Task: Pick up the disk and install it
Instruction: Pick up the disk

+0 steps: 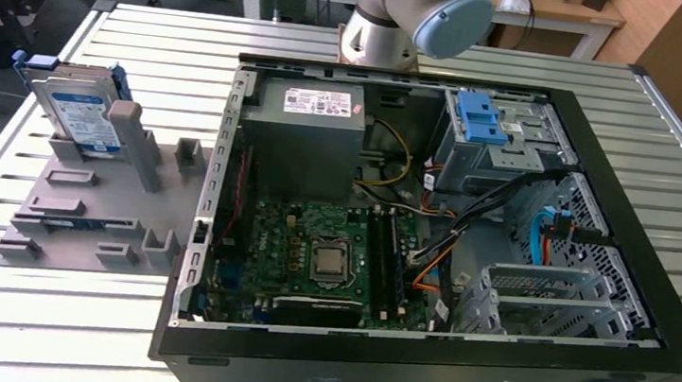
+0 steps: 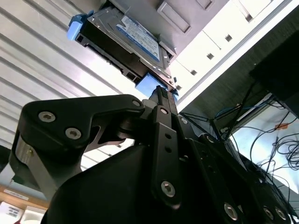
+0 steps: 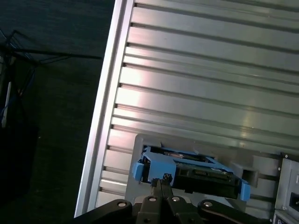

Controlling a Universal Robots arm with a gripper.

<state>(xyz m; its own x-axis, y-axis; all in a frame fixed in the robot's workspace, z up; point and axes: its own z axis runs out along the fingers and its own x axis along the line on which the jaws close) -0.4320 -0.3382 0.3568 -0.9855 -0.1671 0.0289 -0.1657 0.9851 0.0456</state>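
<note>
"Where was the disk point(image 1: 80, 111)?"

"It stood on edge in the grey stand point(image 1: 98, 213) on the slatted tabletop point(image 1: 47, 331), at the exterior view's left. The open computer case point(image 1: 397, 378) was just beside the stand, and the disk was outside it."

"And the pincer point(image 3: 161, 179)?"

"In both wrist views it pointed toward the disk's blue bracket point(image 3: 145, 170) and hung apart from it. Its fingers looked clenched together with nothing between them, though from that angle I couldn't be fully sure."
</note>
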